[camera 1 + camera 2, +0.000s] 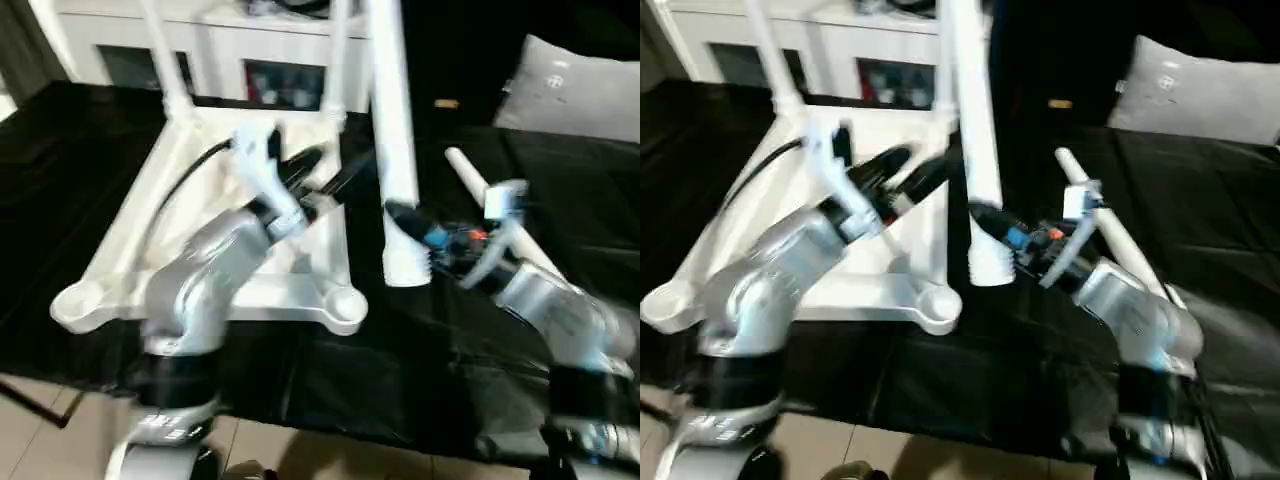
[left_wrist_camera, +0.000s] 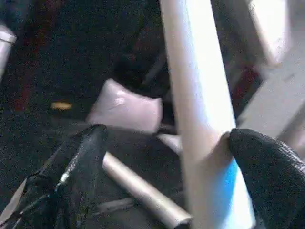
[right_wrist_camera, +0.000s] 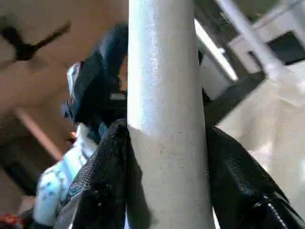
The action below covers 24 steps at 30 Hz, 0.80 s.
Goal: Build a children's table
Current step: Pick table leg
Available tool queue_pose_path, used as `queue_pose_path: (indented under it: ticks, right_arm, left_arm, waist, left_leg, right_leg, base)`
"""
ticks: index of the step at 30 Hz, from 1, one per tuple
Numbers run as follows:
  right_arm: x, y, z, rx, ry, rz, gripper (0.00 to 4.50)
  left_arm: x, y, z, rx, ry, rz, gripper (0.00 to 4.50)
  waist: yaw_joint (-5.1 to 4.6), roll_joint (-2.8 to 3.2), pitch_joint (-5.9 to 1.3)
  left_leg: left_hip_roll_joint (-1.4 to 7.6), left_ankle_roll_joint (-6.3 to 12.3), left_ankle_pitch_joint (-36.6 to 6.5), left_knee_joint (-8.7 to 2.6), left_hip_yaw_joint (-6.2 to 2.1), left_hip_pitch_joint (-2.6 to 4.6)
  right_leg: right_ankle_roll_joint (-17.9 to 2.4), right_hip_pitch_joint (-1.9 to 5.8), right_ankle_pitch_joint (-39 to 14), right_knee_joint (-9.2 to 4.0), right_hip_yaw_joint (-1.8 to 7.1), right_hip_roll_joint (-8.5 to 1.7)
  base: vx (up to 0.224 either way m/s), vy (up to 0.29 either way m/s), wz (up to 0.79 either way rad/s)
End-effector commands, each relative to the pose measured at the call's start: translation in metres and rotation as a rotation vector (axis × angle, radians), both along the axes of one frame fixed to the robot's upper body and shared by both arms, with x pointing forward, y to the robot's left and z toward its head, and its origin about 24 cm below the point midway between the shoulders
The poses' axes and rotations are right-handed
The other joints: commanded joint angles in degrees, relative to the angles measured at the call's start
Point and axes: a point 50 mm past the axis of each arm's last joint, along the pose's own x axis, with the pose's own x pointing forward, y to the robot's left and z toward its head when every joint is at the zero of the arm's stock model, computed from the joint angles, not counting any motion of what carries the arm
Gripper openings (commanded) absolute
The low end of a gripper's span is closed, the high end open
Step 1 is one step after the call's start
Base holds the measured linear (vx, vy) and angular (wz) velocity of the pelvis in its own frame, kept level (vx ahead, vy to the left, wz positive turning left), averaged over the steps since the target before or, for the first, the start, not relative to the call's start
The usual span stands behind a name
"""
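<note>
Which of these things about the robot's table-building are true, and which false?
1. The right hand grips a white leg held upright. True.
2. The tabletop lies with two legs already standing in it. True.
3. The left hand is clamped shut on a leg. False: its fingers are spread wide.
4. No spare leg is left. False: another leg lies on the black cloth.
</note>
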Motion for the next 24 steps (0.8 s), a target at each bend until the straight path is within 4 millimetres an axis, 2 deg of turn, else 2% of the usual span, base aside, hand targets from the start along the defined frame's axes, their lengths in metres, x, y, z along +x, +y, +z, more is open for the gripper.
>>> queue_pose_path:
  ticks: [1,9,11,12,15,17,21,24]
  right_arm:
    - [-0.005,0.002,0.007,0.029,-0.036,0.031,1.88]
    - [-0.008,0.007,0.011,0.003,-0.062,0.019,1.88]
    - [-0.006,0.009,0.011,-0.048,-0.078,-0.027,1.88]
    - [-0.002,0.012,0.010,-0.124,-0.106,-0.093,1.88]
    - [0.001,0.017,0.010,-0.163,-0.126,-0.140,1.88]
    - [-0.001,0.026,0.013,-0.142,-0.143,-0.145,1.88]
    - [-0.002,0.029,0.013,-0.133,-0.152,-0.161,1.88]
    - [0.001,0.036,0.012,-0.229,-0.212,-0.237,1.88]
  left_arm:
    - [-0.002,-0.008,0.009,-0.051,-0.005,-0.065,4.50]
    - [-0.012,-0.018,0.011,-0.087,-0.002,-0.155,4.50]
    - [-0.007,-0.016,0.008,-0.039,0.001,-0.100,4.23]
    - [-0.002,-0.014,0.004,0.044,-0.018,-0.032,4.16]
    - [0.002,-0.012,0.002,0.095,-0.035,0.020,3.90]
    - [0.005,-0.012,0.002,0.070,-0.035,0.070,3.72]
    - [0.004,-0.011,0.003,0.043,-0.030,0.078,3.41]
    - [0.008,-0.009,0.000,0.071,-0.019,0.141,3.23]
  waist:
    - [0.24,-0.32,-3.39]
    - [0.19,-0.27,-3.44]
    - [0.15,-0.29,-3.41]
    - [0.06,-0.44,-3.37]
    - [-0.08,-0.30,-3.36]
    - [-0.27,-0.32,-3.34]
    - [-0.09,-0.18,-3.59]
    - [-0.19,-0.22,-3.58]
  left_leg:
    - [4.47,2.99,-2.78,-4.32,-1.38,0.82]
    - [4.37,2.56,-1.29,-4.34,-1.48,0.66]
    - [4.43,2.57,-1.40,-4.42,-1.52,0.71]
    - [4.52,2.30,-1.54,-4.50,-1.58,0.69]
    - [4.48,1.53,-2.17,-4.65,-1.56,0.81]
    - [4.51,1.40,-2.21,-4.75,-1.56,0.79]
    - [4.56,2.04,-0.88,-4.60,-1.56,0.80]
    - [4.54,2.11,-0.32,-4.51,-1.51,0.72]
  right_leg:
    - [-15.52,3.04,0.46,-4.56,2.86,-5.52]
    - [-13.80,3.16,1.88,-4.61,2.85,-5.49]
    - [-13.23,3.11,1.45,-4.74,2.80,-5.43]
    - [-12.58,3.05,0.75,-4.84,2.80,-5.43]
    - [-11.32,2.96,-0.71,-4.96,2.86,-5.39]
    - [-11.43,2.96,0.02,-4.94,2.88,-5.35]
    - [-13.05,3.07,4.74,-4.38,2.79,-5.42]
    - [-12.85,3.01,5.90,-4.32,2.79,-5.45]
  base:
    - [0.000,0.000,0.00]
    - [0.000,0.000,0.00]
    - [0.000,0.000,0.00]
    - [0.000,0.000,0.00]
    - [0.000,0.000,0.00]
    - [0.000,0.000,0.00]
    - [0.000,0.000,0.00]
    - [0.000,0.000,0.00]
